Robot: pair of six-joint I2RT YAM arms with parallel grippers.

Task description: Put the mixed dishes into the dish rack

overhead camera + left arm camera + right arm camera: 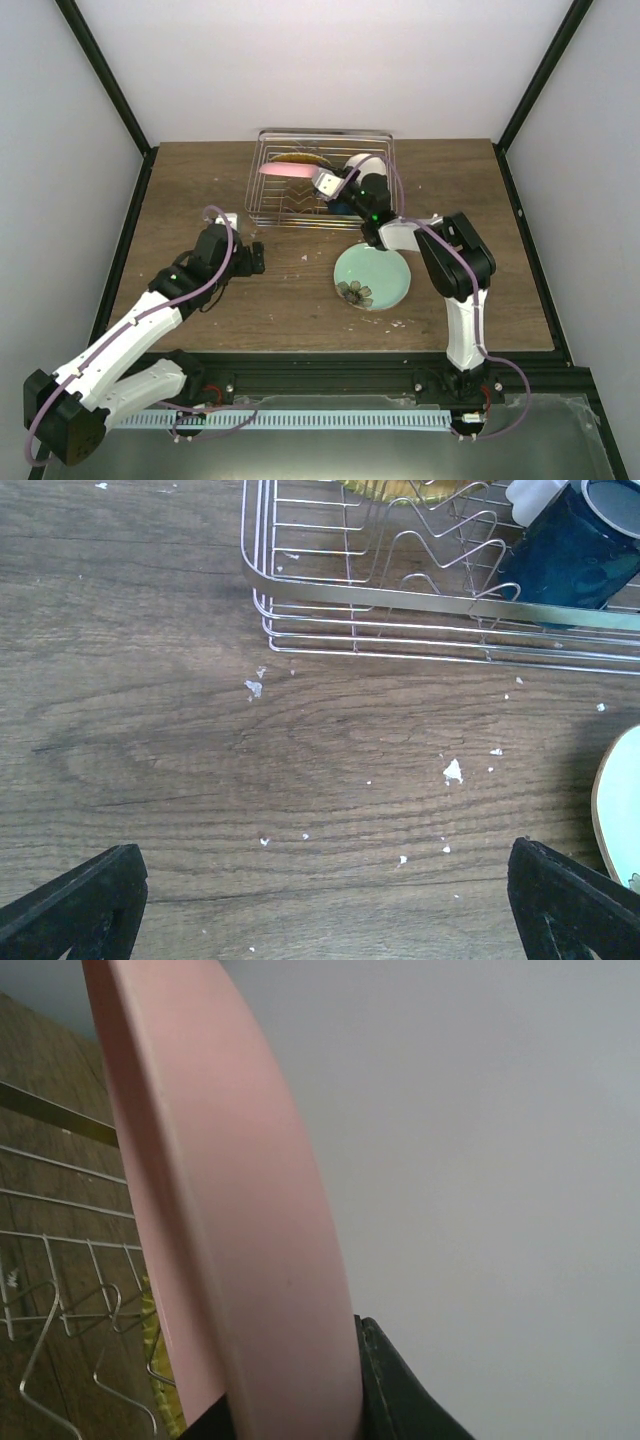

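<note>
Above the dish rack (400, 598), pink plate (240, 1220) pinched by its rim in right gripper (319, 181), left gripper (320, 900) spread wide

**Robot manipulation test cell, laboratory setting.** The workspace is a wood-grain table (180, 180) boxed in at the left, back and right by plain white panels (330, 60) held in black frame posts (105, 75). Two jointed machines, the left arm (130, 335) and the right arm (462, 320), are bolted side by side to a black base rail (330, 378) at the near edge. Lilac cables (33, 425) loop along them, and a white slotted strip (330, 420) runs in front. The kitchenware in view, a wire dish rack (268, 190), a mint-green plate (385, 270) and a pink plate (285, 172), is set within this enclosure. White flecks (453, 771) dot the table.
</note>
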